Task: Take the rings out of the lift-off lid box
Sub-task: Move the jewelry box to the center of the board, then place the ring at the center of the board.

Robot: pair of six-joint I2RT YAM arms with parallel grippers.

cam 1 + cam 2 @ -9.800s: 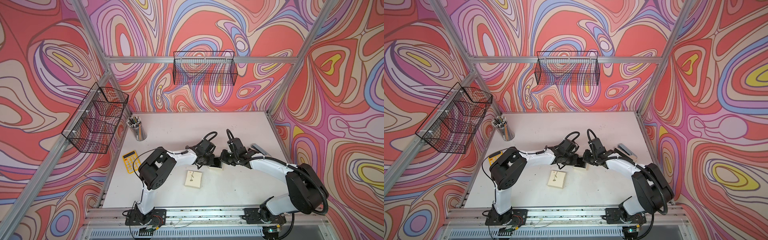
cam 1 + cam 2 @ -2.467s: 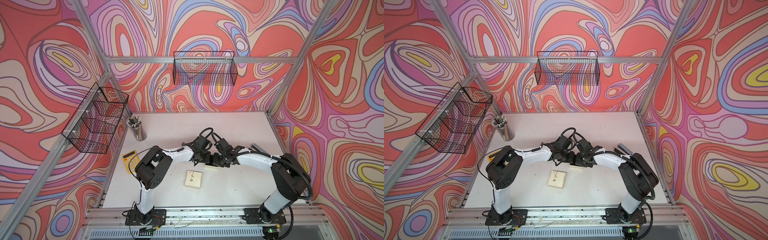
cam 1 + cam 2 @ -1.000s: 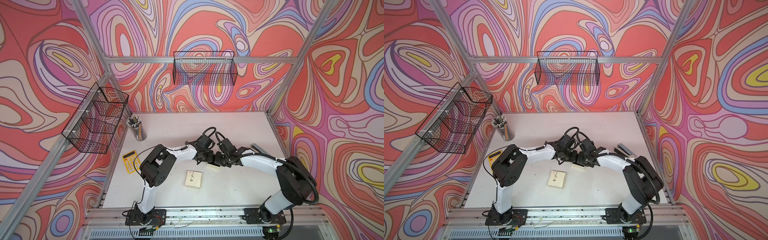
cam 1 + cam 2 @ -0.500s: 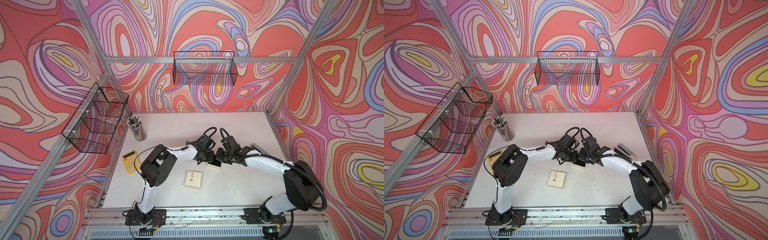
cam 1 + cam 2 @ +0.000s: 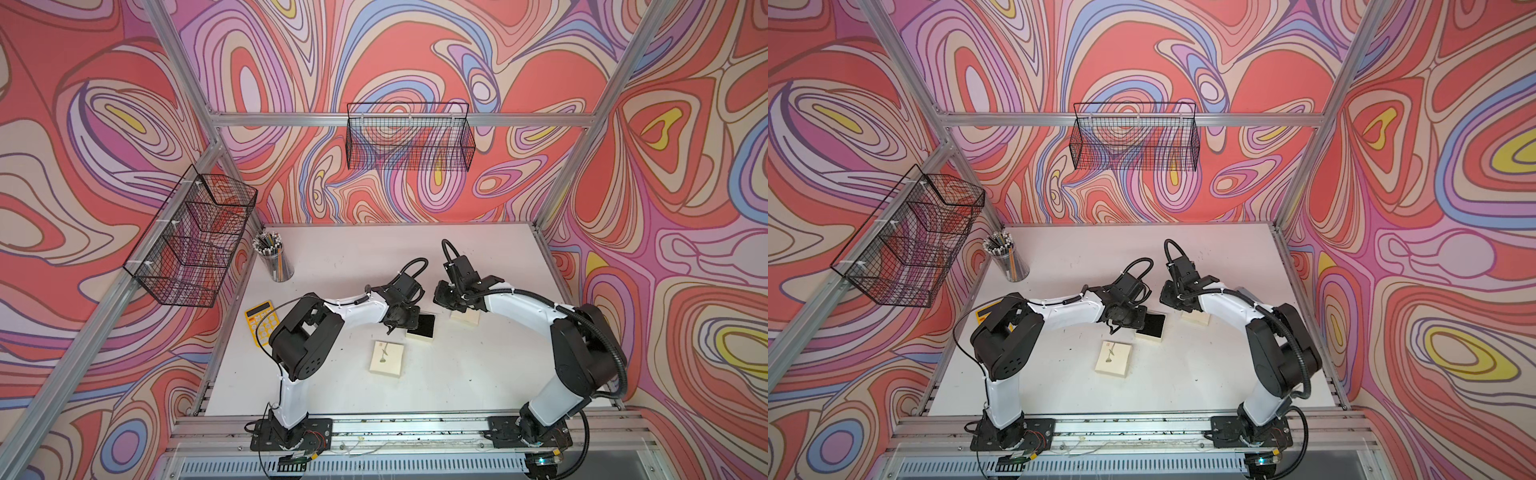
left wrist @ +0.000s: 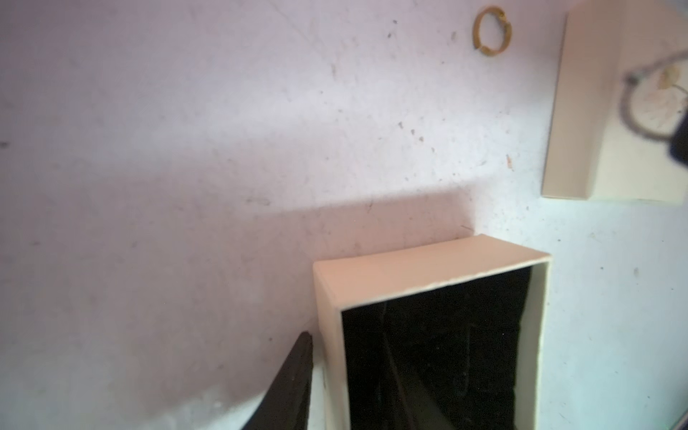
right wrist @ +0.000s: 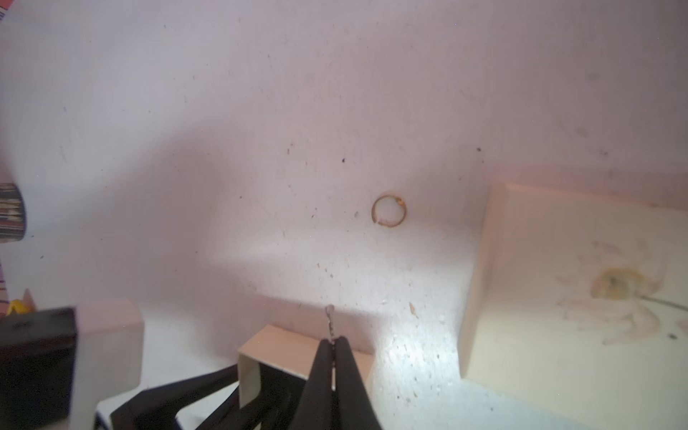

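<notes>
One ring [image 7: 389, 211] flat on table [image 7: 260, 111]; second ring [image 7: 330, 316] upright, pinched in right fingers [image 7: 353, 379]; left fingers [image 6: 290, 383] unclear

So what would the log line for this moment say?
phase: ring removal | right gripper: shut on thin ring | loose ring: lying on table | left gripper: at open box wall, grip unclear

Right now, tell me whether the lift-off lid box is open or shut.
Open: no lid on the box; its black lining shows in both top views.
</notes>
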